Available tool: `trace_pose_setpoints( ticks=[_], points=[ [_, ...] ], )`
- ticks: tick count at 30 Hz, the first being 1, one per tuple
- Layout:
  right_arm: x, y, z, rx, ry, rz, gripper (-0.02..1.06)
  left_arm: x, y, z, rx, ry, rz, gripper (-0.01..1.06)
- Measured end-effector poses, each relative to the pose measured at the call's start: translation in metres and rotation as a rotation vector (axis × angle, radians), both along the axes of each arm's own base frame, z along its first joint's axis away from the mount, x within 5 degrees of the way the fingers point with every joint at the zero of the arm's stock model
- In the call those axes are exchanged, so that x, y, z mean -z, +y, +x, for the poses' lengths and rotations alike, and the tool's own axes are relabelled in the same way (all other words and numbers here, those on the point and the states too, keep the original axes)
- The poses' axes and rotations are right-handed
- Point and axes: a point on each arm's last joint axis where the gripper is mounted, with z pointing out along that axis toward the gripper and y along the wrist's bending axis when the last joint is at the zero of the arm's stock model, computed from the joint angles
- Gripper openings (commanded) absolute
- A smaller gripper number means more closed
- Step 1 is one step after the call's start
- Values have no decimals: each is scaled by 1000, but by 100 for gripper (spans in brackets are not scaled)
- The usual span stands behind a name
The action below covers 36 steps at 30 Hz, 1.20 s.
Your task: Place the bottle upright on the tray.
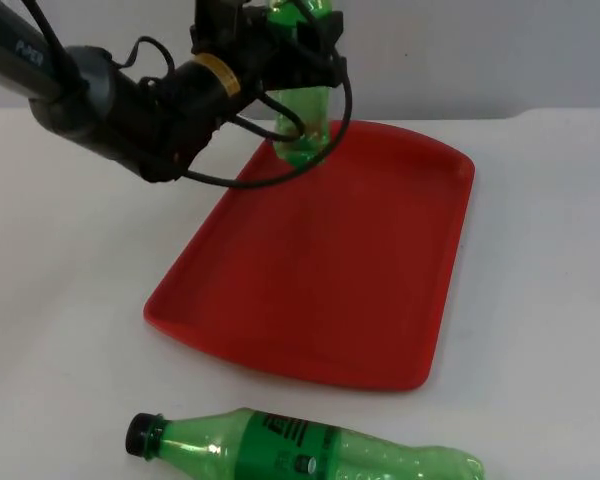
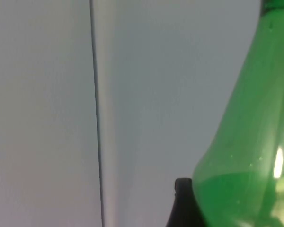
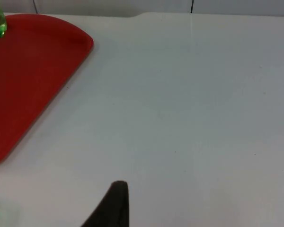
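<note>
A: What is seen from above that the wrist cameras miss?

B: The left gripper (image 1: 302, 45) is seen at the far corner of the red tray (image 1: 420, 330), its fingers pinching the upright green bottle (image 1: 302, 125) around its middle. The bottle's base hangs just above the tray's far corner, close to the rim. A second green bottle (image 1: 300, 452), black-capped, is seen lying on its side on the white table (image 1: 70, 330) in front of the tray's near edge, apart from it.

A: And what is added by the wrist views?

B: In the left wrist view the held bottle's green shoulder (image 2: 246, 151) is shown close up beside one black fingertip (image 2: 182, 205), with the grey partition wall (image 2: 156, 71) behind. In the right wrist view a corner of the tray (image 3: 28, 71) and bare table are shown, with a black fingertip of the right gripper (image 3: 111, 205); whether that gripper's fingers are spread or together cannot be told. The right arm is kept waiting off to the side.

A: What is counted?

B: Two bottles and one tray. The left arm is stretched across the tray's far left edge.
</note>
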Motion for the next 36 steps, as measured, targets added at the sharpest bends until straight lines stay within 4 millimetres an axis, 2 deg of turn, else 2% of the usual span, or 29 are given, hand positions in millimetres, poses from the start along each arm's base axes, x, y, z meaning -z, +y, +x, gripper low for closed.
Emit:
trace_pose_setpoints(
  ticks=[2, 9, 16, 26, 29, 30, 32, 34, 35, 36],
  points=[
    [0, 0, 0, 0, 0, 0, 105, 2, 0, 0, 1, 2, 0, 0],
    [0, 0, 0, 0, 0, 0, 105, 27, 1, -1, -1, 27, 2, 0],
    [0, 0, 0, 0, 0, 0, 105, 37, 1, -3, 6, 25, -6, 0],
    [0, 0, 0, 0, 0, 0, 105, 37, 0, -3, 12, 15, -5, 0],
    [0, 0, 0, 0, 0, 0, 105, 37, 0, -4, 15, 14, -1, 14],
    [0, 0, 0, 0, 0, 0, 105, 37, 0, -4, 15, 14, -1, 14],
    [0, 0, 0, 0, 0, 0, 105, 37, 0, -4, 19, 13, 2, 30],
    [0, 0, 0, 0, 0, 0, 105, 37, -1, -4, 21, 12, 3, 51],
    [0, 0, 0, 0, 0, 0, 105, 37, -1, -4, 23, 13, 3, 51],
    [0, 0, 0, 0, 0, 0, 105, 37, -1, -4, 23, 14, 1, 65]
  ],
)
